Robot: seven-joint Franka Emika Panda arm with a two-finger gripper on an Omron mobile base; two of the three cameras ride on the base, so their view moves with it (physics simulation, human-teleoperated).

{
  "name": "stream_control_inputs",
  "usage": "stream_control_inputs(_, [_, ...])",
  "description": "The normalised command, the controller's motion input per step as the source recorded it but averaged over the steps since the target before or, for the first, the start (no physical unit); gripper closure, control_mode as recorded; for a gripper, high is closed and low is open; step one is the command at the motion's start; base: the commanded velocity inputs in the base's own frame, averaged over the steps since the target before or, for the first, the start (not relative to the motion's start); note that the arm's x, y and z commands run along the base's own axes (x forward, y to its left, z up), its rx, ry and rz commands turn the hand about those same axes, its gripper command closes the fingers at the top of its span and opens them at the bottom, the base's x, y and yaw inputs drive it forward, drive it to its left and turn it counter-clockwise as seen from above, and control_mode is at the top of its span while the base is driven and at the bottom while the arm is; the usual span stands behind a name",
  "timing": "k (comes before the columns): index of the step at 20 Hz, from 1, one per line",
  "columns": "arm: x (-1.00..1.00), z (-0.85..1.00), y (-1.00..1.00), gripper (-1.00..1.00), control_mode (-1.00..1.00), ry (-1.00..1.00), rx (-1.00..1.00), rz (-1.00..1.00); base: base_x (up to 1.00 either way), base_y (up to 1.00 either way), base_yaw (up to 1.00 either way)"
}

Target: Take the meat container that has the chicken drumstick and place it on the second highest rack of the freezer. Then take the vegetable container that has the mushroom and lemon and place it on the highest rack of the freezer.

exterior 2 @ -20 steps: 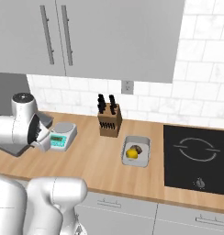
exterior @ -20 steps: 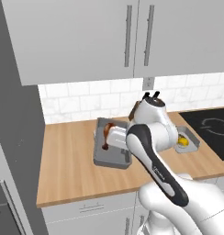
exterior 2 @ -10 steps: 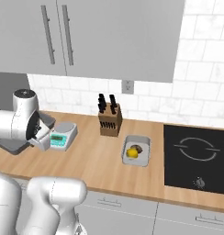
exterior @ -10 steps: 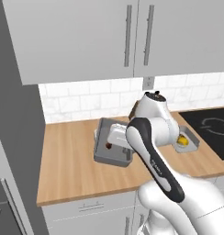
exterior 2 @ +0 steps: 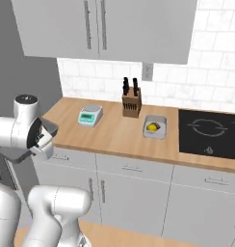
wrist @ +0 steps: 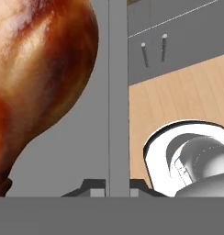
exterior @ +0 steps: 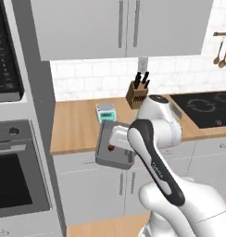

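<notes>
Gripper: clamped tight on the rim wall of the flat grey rectangular meat tray (exterior: 114, 149); in the hand view the two dark finger tips (wrist: 94, 185) are seen pressed against either side of the tray's thin upright grey wall (wrist: 117, 96).
Meat tray: held off the wooden countertop (exterior: 82, 125), out in front of the counter edge and over the grey lower cabinet fronts (exterior: 82, 185); tilted in the left base view.
Drumstick: glossy reddish-brown chicken drumstick (wrist: 38, 78) lying inside the held tray, seen very close in the hand view, fat end up, thin end at lower left; a small dark-red patch of it (exterior: 110, 148) is visible in the left base view.
Vegetable tray: small pale grey container (exterior 2: 154, 127) resting on the countertop between the wooden knife block (exterior 2: 132, 101) and the black cooktop (exterior 2: 211, 132); a small bright yellow lemon (exterior 2: 151, 127) is seen in it. Mushroom cannot be made out.
Other counter items: small green-and-white kitchen scale (exterior 2: 89, 116) left of the knife block, apart from it.
Surroundings: tall grey panel (exterior: 38, 115) beside a black-glass wall oven (exterior: 13, 185) at the left of the left base view; grey wall cabinets (exterior 2: 105, 26) above.
</notes>
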Motion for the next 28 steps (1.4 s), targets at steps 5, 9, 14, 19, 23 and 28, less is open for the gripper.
stream_control_inputs(5, [0.0, 0.0, 0.0, 1.0, 1.0, 0.0, 0.0, 0.0, -1.0, 0.52, 0.13])
stream_control_inputs(9, [0.0, 0.0, 0.0, 1.0, 1.0, 0.0, 0.0, 0.0, -1.0, 0.34, 0.24])
stream_control_inputs(14, [0.0, 0.0, 0.0, 1.0, 1.0, 0.0, 0.0, 0.0, -0.95, 0.18, 0.33])
stream_control_inputs(19, [0.0, 0.0, 0.0, 1.0, 1.0, 0.0, 0.0, 0.0, -0.42, 0.65, 0.39])
stream_control_inputs(23, [0.0, 0.0, 0.0, 1.0, 1.0, 0.0, 0.0, 0.0, 0.0, 0.98, 0.51])
stream_control_inputs(28, [0.0, 0.0, 0.0, 1.0, 1.0, 0.0, 0.0, 0.0, 0.45, 0.9, 0.41])
